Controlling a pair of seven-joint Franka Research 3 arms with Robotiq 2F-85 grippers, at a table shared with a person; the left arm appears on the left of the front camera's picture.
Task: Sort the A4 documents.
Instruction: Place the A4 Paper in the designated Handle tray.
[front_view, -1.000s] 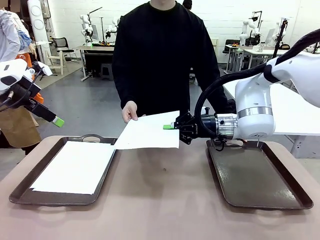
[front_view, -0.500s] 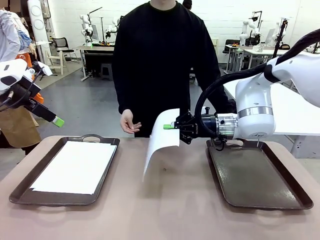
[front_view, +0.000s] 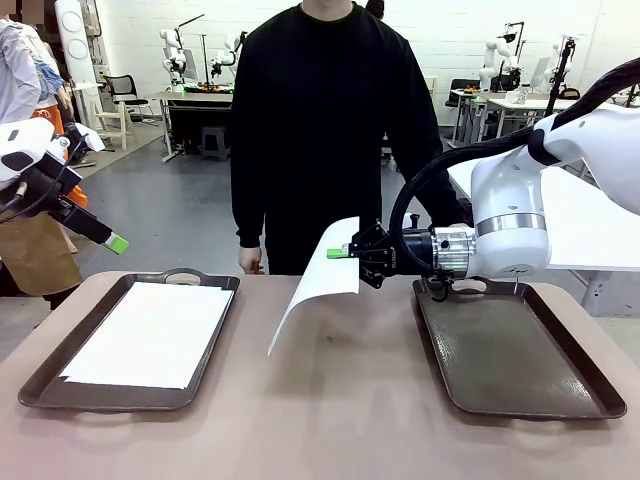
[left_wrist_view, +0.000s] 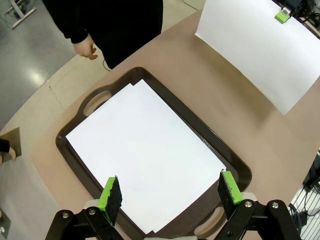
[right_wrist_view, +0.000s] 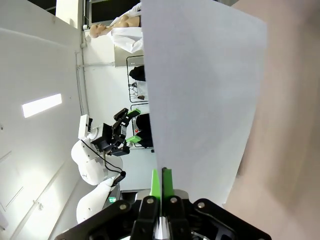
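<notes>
My right gripper (front_view: 340, 253) is shut on the edge of a white A4 document (front_view: 322, 282) above the middle of the table. The sheet droops from the grip, its free corner hanging low to the left. In the right wrist view the green pads (right_wrist_view: 161, 182) pinch the sheet (right_wrist_view: 200, 95). More A4 documents (front_view: 150, 333) lie stacked in the left brown tray (front_view: 45, 390). My left gripper (front_view: 114, 243) hangs open, high over the table's far left. Its wrist view looks down past its fingertips (left_wrist_view: 111, 192) at that stack (left_wrist_view: 145, 155) and at the held sheet (left_wrist_view: 260, 50).
An empty dark brown tray (front_view: 510, 350) lies at the right, below my right arm. A person in black stands at the far side, one hand (front_view: 250, 263) down by the table edge. Bare tabletop (front_view: 330, 410) lies between the trays.
The person let go of the sheet and drew the hand back to the side. The sheet's free end dropped and now hangs from my right gripper. Neither arm moved.
</notes>
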